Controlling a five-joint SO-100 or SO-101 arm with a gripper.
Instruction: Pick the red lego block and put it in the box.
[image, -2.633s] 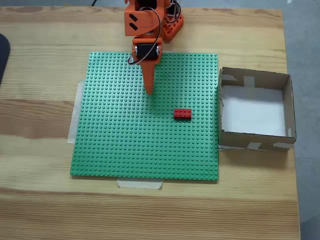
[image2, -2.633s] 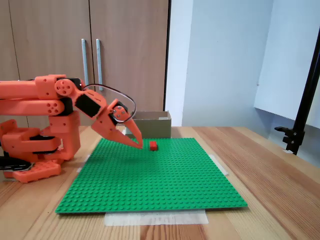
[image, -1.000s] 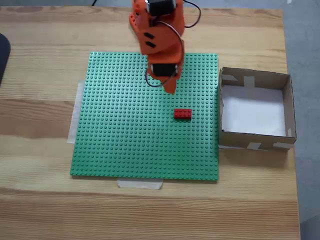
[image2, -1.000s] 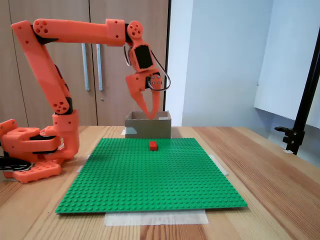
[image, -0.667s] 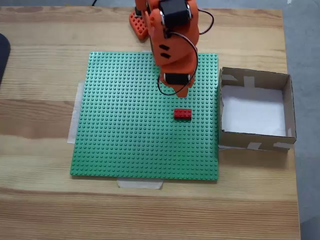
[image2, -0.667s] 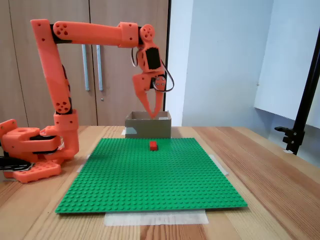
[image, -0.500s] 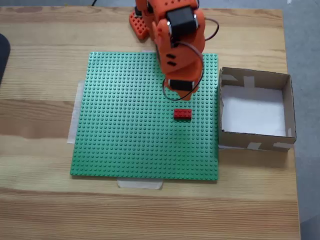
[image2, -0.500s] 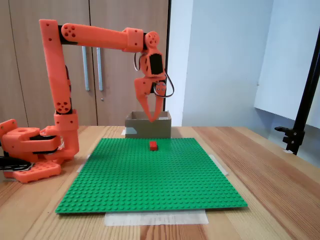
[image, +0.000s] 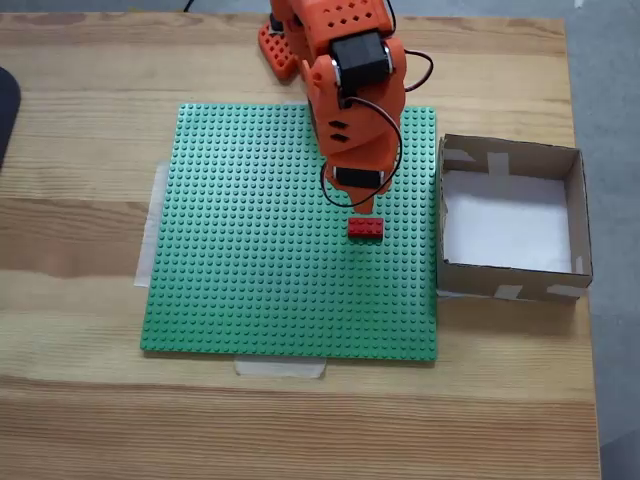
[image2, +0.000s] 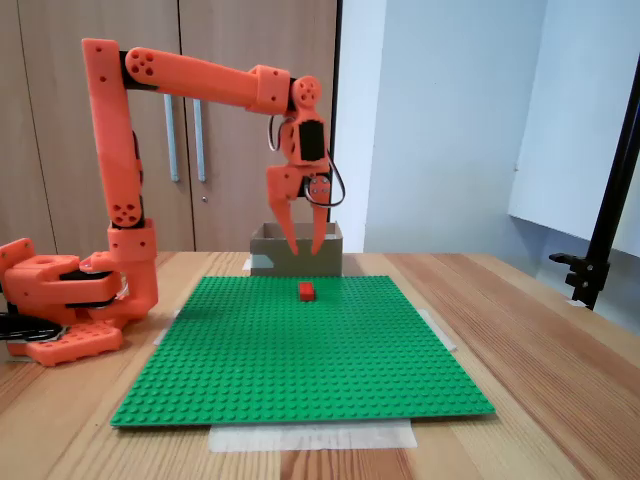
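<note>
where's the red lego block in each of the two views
Fixed view from above: the red lego block lies right of centre on the green baseplate, just below the gripper.
Fixed view from the side: the block sits near the baseplate's far edge.
Shared landmark: the box, beyond the block in the side view.

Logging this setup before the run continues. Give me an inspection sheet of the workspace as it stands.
Surface: wooden table carrying a taped-down green studded baseplate.
Job's things: small red lego block on the baseplate, not gripped; square brown cardboard box with a white bottom beside the baseplate's right edge in the top-down fixed view, nothing seen inside.
Clutter: dark object cut off at the table's left edge.
End effector: orange two-finger end effector open, pointing down, above the block, clear of it.
Cables: black wire loop at the wrist.
Surroundings: wooden cupboard doors, pale wall, black stand on the right.
</note>
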